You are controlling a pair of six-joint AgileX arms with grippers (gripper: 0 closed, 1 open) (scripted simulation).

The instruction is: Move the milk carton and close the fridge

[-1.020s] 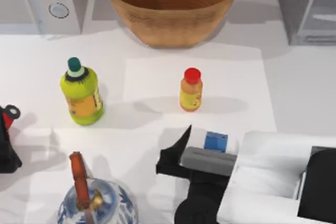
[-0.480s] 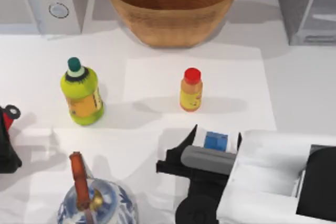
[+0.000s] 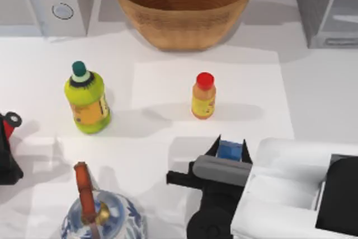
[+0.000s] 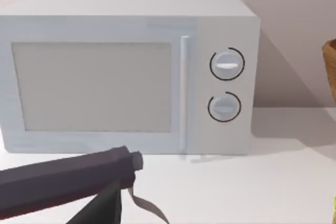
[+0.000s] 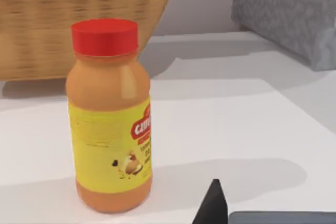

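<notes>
1. Where the top view looks down at a slant, the right gripper (image 3: pixel 230 150) sits at the near edge of the table, right of centre, its two dark fingers (image 3: pixel 214 148) flanking the milk carton (image 3: pixel 230 150); the fingers are pressed to the carton's sides, so the carton is gripped.
2. Of the carton, a small blue top face with white edges is visible between the fingers; its lettering cannot be read.
3. The top view also places the fridge (image 3: pixel 327 6) at the far right corner, dark-grey speckled side and pale panel showing; whether its door is shut cannot be told.
4. The right wrist view gives the orange-yellow bottle (image 5: pixel 109 116) with red cap at close range, upright, label legible in part; a wicker bowl (image 5: pixel 79 22) stands behind it, the speckled fridge side farther right.
5. The left wrist view faces the microwave (image 4: pixel 126 74) with two round dials; the left arm is parked at the table's left edge.
</notes>
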